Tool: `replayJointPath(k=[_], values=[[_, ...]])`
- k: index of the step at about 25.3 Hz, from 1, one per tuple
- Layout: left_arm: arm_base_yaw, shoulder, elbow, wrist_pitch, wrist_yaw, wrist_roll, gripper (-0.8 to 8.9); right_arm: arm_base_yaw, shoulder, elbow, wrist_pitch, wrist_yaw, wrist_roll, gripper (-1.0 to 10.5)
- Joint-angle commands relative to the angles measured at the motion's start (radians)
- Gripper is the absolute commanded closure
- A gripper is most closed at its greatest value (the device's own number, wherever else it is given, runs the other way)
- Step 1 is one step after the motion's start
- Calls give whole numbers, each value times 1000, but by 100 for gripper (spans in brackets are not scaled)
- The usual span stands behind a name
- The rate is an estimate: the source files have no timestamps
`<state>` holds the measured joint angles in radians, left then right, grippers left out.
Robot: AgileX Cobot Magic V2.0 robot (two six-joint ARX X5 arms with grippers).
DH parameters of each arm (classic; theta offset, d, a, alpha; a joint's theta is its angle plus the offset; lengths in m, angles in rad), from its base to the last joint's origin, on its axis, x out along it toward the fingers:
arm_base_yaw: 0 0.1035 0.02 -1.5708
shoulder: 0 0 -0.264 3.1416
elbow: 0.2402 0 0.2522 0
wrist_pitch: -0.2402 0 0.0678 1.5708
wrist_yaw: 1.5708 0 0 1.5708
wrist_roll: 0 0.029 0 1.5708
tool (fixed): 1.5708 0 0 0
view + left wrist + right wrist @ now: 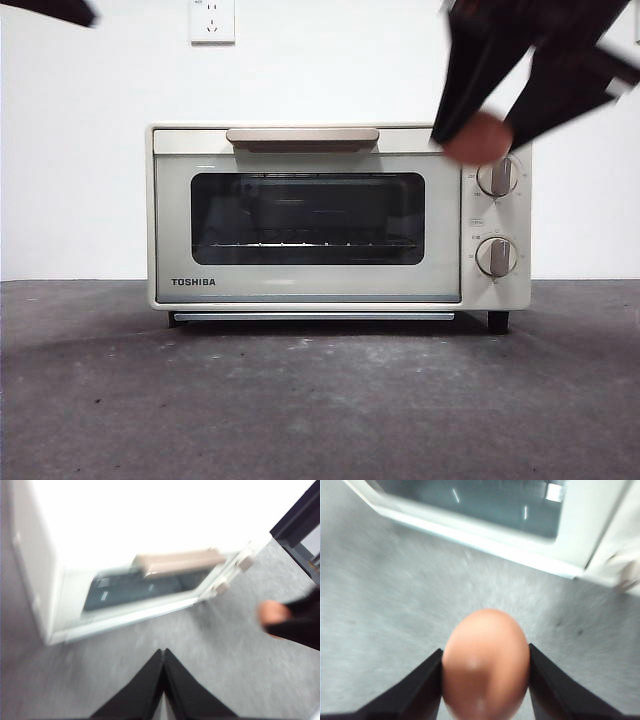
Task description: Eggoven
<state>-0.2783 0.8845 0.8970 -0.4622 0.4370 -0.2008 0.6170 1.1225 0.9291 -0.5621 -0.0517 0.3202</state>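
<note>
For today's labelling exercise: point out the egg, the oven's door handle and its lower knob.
egg [485,662]: right wrist view, middle of the shell, between the fingers.
door handle [302,135]: front view, centre of the bar.
lower knob [497,257]: front view, its middle grip.

Right gripper [485,680] jaws clamp the egg [485,664] above grey table [380,610], near oven [520,520].

The cream boxy TOSHIBA toaster oven [310,225] with its dark glass door shut is blocking the way beyond the right tool [485,680]; grey surface [300,400] beneath is lying open.
</note>
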Motion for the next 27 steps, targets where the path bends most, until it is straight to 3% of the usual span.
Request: replayJointPath(k=[1, 13, 27], values=[[-69, 117, 68, 95, -53, -3, 806, 9, -78, 16, -26, 1, -22, 944], [-187, 493, 270, 224, -143, 29, 806, 9, -285, 15, -130, 51, -34, 944], [-240, 650, 335, 251, -232, 62, 806, 9, -328, 15, -164, 56, -45, 944]])
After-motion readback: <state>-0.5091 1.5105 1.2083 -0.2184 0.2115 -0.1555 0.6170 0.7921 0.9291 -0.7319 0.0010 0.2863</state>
